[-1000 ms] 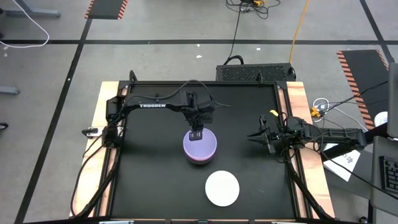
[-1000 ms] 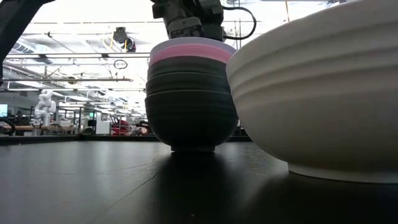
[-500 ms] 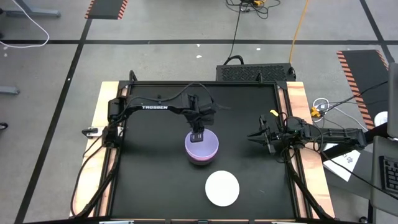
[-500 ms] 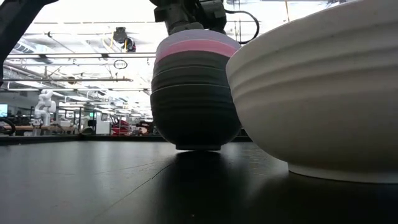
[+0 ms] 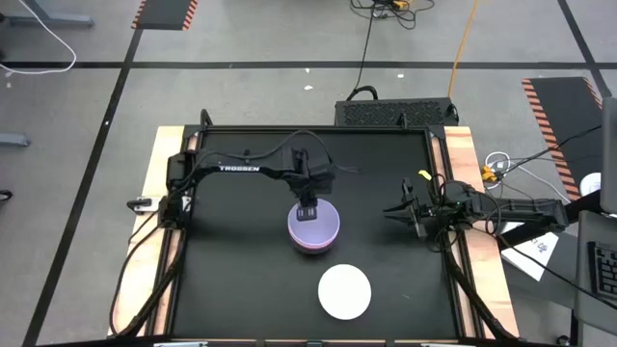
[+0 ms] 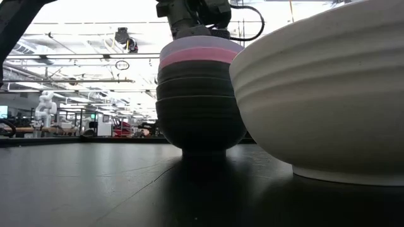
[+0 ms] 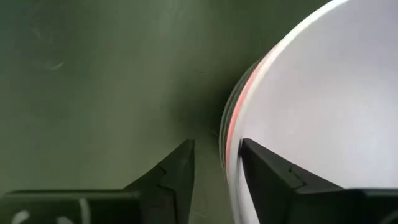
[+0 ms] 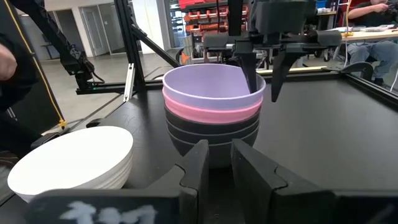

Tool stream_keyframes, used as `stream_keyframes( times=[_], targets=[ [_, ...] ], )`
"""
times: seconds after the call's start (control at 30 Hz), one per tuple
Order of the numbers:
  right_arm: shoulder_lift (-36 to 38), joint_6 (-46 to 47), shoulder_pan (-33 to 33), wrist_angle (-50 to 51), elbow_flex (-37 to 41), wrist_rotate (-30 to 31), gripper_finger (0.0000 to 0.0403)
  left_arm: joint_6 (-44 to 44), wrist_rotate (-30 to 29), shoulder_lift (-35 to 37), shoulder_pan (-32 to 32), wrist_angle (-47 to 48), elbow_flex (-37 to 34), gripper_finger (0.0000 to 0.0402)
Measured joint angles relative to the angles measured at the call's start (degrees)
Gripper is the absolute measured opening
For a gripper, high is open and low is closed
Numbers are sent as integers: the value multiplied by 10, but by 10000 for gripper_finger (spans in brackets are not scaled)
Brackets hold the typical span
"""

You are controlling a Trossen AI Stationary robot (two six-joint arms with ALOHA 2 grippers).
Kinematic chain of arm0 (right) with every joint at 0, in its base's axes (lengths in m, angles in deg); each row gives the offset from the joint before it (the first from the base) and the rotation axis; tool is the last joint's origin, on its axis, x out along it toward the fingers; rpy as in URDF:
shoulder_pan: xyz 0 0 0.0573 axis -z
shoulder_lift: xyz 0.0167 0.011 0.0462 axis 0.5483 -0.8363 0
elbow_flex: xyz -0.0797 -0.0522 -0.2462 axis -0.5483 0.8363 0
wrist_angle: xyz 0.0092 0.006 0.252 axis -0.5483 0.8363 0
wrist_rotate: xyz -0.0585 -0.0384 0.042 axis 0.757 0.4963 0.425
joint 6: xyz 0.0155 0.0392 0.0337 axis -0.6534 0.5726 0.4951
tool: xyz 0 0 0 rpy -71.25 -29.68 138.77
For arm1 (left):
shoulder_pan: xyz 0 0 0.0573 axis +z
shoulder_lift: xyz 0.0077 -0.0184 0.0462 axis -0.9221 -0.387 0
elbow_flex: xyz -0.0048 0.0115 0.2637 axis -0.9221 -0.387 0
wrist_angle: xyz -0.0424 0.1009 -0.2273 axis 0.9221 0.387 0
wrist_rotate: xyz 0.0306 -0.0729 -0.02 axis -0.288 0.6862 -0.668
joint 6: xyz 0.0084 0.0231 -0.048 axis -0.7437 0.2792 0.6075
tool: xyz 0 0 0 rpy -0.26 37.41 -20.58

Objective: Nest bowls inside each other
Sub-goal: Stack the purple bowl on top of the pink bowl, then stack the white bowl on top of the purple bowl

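Observation:
A stack of nested bowls [image 5: 314, 231] stands on its black bottom bowl mid-table: lavender bowl [image 8: 208, 84] on top, pink bowl [image 8: 211, 112] under it, black bowls [image 8: 211, 134] below. A white bowl [image 5: 344, 292] sits alone near the front edge, mouth up. My left gripper [image 5: 307, 209] points down at the stack's far rim, open. One finger [image 8: 252, 74] is inside the lavender bowl and the other [image 8: 275, 78] outside the stack. My right gripper [image 5: 389, 213] waits at the table's right side, pointing at the stack, slightly open and empty. My left gripper straddles the stack's far rim [image 7: 231, 158] from above, one finger inside the lavender bowl and one outside. A gap shows beside the outer finger [image 7: 171, 177]. I cannot tell whether the inner finger [image 7: 267, 177] touches the bowl's wall. The stack stands upright on the table.
The black tabletop [image 5: 231, 270] lies bare left of the stack. Raised frame rails [image 5: 448, 251] run along its edges. A grey box [image 5: 395, 112] stands behind the far edge. People [image 8: 7, 68] show in the room beyond the table.
The stack has slid a little toward the table's right edge, with my left gripper moving along at its far rim. It stands level on the table now.

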Motion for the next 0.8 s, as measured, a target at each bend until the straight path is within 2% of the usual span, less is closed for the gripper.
stream_keyframes(
  times=[0.4,0.8],
  targets=[
    [0,0,0,0,0,0,64,7,-52,14,-26,4,0,197],
    [-6,2,0,-1,0,0,64,-3,-57,127,-25,5,0,239]
  ],
)
